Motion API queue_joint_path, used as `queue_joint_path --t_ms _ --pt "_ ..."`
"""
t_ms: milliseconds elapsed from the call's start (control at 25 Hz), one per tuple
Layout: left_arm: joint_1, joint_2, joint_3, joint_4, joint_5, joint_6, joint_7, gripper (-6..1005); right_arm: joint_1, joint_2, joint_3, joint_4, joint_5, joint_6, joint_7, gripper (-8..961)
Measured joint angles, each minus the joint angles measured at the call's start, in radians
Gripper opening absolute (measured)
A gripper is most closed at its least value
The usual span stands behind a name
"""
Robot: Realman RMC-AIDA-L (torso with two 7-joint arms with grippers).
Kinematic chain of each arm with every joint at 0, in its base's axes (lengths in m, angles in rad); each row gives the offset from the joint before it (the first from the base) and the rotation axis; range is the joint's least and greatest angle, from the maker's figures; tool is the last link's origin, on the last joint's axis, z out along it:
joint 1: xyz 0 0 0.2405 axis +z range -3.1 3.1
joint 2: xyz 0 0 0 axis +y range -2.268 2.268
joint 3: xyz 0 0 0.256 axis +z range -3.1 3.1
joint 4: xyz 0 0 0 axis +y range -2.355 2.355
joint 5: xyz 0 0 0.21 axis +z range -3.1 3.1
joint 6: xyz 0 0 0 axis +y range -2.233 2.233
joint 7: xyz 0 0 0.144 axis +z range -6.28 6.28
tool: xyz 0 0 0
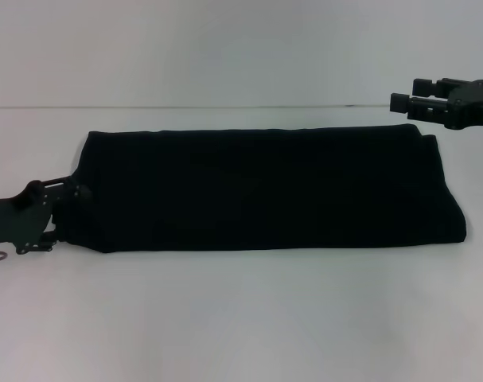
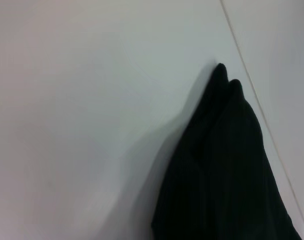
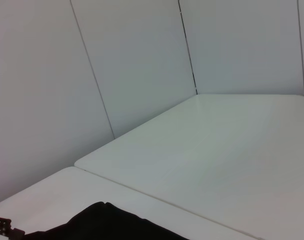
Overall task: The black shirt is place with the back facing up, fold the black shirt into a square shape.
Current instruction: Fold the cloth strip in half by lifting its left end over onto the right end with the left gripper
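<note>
The left gripper sits at the black shirt's near left end; whether it pinches the cloth I cannot tell. The shirt lies on the nearer white table as a long, matte, soft band (lengthwise folds apparently done, crosswise folds left). Beyond its far right corner hovers the right gripper, fingers parted, holding nothing.

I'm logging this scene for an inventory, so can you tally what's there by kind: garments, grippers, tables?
Garments: 1, the black shirt, folded into a long band on the nearer table.
Grippers: 2, the left gripper at the shirt's left end and the right gripper raised above its far right corner.
Tables: 2, the white tables pushed together.
Total: 5
</note>
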Motion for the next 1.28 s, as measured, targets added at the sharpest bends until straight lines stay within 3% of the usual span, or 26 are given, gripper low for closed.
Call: queue_joint_path --t_ms 720,960,1280 --pt "-0.012 0.007 0.022 0.017 0.061 0.003 0.066 856 0.000 0.000 0.000 0.000 0.001 -0.002 -0.001 709" --pt "-0.014 0.007 0.050 0.017 0.075 -0.006 0.077 654 0.001 0.000 0.000 0.000 0.002 -0.001 -0.001 709" --pt "-0.020 0.007 0.061 0.017 0.088 -0.029 0.116 308 0.001 0.003 0.000 0.000 0.002 -0.002 -0.001 710"
